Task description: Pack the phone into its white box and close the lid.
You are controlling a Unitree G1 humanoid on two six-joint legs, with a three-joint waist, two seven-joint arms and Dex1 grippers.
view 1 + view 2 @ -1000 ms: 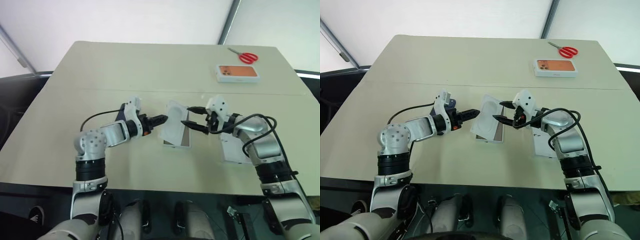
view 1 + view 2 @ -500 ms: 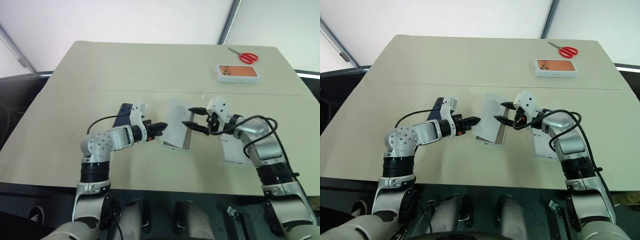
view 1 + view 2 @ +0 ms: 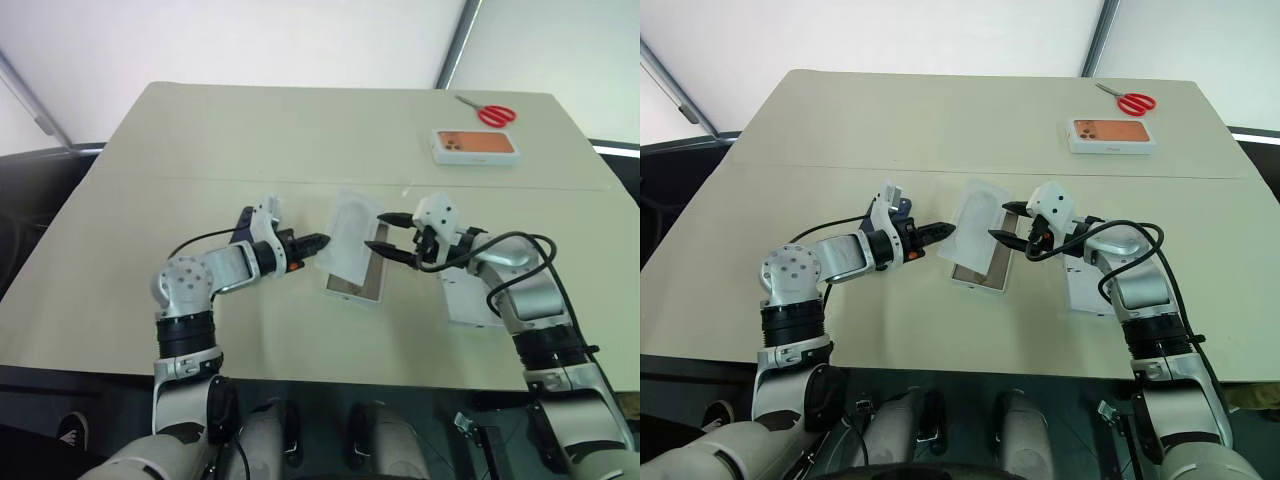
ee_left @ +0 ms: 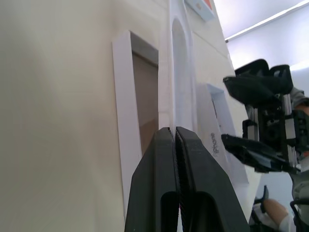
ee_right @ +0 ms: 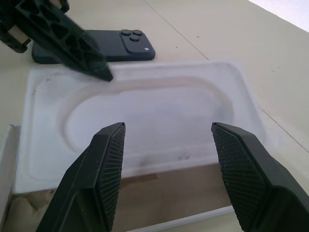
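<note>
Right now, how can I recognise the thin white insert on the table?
Look at the middle of the beige table, between the two grippers. The insert is tilted above the open white box, pinched by the left gripper. Only it has an oval recess.

Beige table (image 3: 250,140) bears white box (image 3: 352,287), phone (image 5: 96,46), lid (image 3: 468,302), orange-printed box (image 3: 476,146), red scissors (image 3: 490,114)

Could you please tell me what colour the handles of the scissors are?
The scissors have red handles, clearest in the right eye view.
</note>
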